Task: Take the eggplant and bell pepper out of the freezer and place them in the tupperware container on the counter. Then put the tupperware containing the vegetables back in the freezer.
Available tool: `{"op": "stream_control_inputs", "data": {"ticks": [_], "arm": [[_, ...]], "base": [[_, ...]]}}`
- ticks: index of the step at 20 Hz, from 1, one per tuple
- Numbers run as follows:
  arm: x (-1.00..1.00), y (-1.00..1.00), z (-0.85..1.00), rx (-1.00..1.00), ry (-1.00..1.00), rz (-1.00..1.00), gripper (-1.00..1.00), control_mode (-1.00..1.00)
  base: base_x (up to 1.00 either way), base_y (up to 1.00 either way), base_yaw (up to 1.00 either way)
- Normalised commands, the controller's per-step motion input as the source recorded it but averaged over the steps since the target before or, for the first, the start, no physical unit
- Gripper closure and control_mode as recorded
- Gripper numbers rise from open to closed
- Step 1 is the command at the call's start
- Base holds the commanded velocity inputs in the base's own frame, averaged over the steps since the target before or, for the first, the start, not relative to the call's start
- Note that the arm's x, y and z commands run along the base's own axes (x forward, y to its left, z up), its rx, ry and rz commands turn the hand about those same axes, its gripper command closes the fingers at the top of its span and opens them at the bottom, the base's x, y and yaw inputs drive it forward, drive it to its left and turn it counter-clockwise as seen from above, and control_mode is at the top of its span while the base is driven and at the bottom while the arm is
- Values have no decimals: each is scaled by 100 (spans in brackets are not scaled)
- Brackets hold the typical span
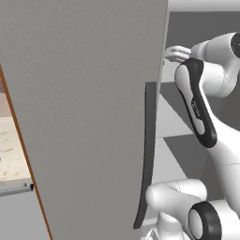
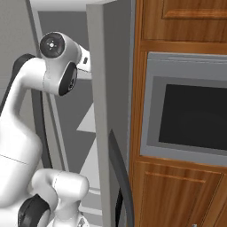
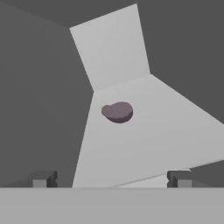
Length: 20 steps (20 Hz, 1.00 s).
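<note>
Freezer (image 1: 84, 117) stands with its flat grey door swung outward; the dark curved handle (image 1: 146, 154) runs down the door edge. White arm (image 1: 206, 117) reaches past that edge into the compartment. Pale shelf (image 3: 166, 131) carries the eggplant (image 3: 118, 112), a purple-grey lump with a green end, lying alone. Gripper (image 3: 111, 179) is released, fingers spread wide, apart from the eggplant.
</note>
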Motion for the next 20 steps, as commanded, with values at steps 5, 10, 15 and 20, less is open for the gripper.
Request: {"op": "stream_control_inputs", "data": {"ticks": [5, 10, 15, 20], "arm": [[38, -3, -1, 0, 4, 0, -100, -100], [24, 0, -13, 0, 5, 0, -100, -100], [23, 0, -14, 2, 4, 0, -100, -100], [32, 0, -12, 3, 0, 0, -100, -100]], "base": [[0, 0, 0], [0, 0, 0], [0, 0, 0], [0, 0, 0]]}}
